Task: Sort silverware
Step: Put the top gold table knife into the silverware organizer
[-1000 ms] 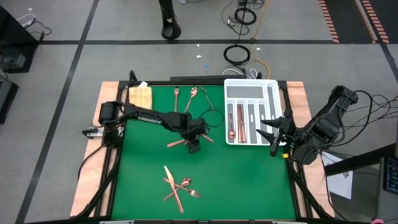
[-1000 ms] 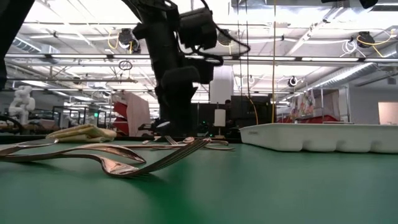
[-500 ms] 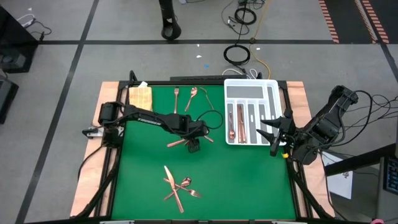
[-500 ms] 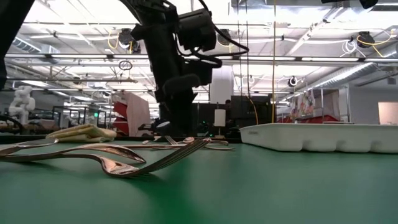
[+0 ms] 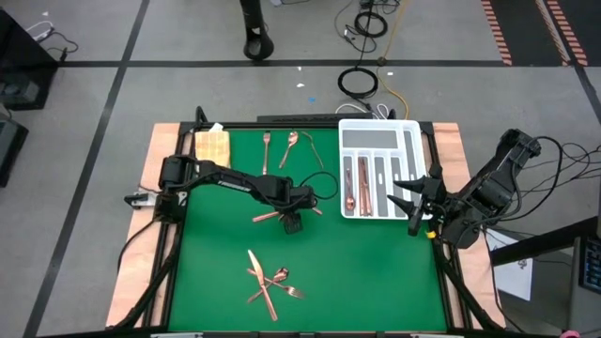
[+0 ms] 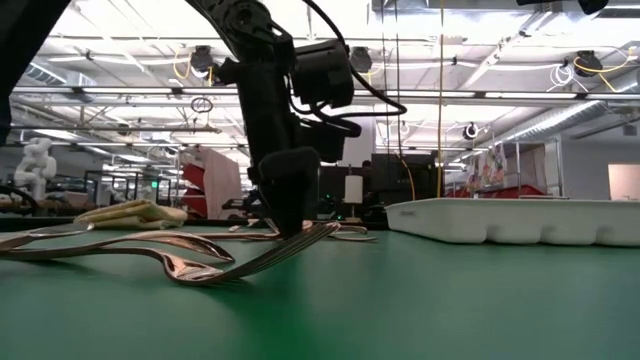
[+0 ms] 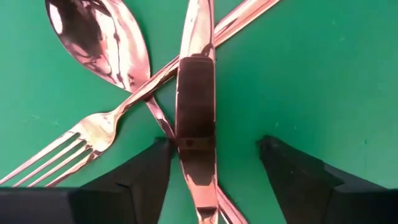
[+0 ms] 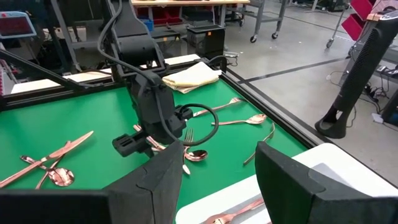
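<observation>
The step in hand is a pick-up from the middle of the green tabletop [image 5: 376,272], where the left claw [image 7: 214,146] is lowered over a small crossed pile of a knife [image 7: 198,93], a fork [image 7: 93,134] and a spoon [image 7: 102,43]. Its two fingers [image 7: 149,171] stand open, one on either side of the knife, resting at or just above the tabletop and gripping nothing yet. By judgement, the next move calls for closing squarely on the knife alone, without dragging the fork and spoon lying under it, then carrying it to the white tray [image 5: 410,141]. Another cluster of silverware [image 5: 268,280] lies near the front edge, and more pieces lie near the far edge. The right claw [image 5: 414,202] waits, open and empty, beside the tray.
</observation>
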`<state>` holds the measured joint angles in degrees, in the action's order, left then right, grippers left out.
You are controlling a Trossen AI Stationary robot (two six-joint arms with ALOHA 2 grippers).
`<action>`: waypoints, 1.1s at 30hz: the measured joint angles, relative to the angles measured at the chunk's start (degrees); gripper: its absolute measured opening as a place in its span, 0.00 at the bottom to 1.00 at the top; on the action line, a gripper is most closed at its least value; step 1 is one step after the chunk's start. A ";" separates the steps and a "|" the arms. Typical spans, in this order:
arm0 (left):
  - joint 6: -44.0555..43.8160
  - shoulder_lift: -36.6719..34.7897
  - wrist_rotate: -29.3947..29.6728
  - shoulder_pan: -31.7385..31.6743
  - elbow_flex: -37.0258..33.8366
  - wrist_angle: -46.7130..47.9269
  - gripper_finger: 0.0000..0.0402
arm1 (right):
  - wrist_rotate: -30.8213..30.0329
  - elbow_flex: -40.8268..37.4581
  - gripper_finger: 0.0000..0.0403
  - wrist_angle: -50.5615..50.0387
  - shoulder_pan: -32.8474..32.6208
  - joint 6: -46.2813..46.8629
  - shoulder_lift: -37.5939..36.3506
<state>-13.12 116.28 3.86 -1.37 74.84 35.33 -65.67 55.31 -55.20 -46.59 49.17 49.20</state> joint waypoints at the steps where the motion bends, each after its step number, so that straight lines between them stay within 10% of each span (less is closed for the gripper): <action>1: -0.01 0.08 -0.02 0.00 -0.01 0.21 0.58 | 0.00 0.00 0.46 0.00 0.00 0.14 0.01; 9: -0.30 0.20 2.11 -0.04 -0.12 0.68 0.16 | -0.02 0.00 0.46 -0.70 0.00 1.18 -0.01; 33: -4.41 -0.52 3.71 0.00 6.04 6.75 0.00 | -0.09 0.00 0.46 -1.33 0.00 1.18 -0.01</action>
<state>-17.53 115.77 7.57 -1.37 80.88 42.08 -65.76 55.31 -56.53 -46.59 50.35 49.19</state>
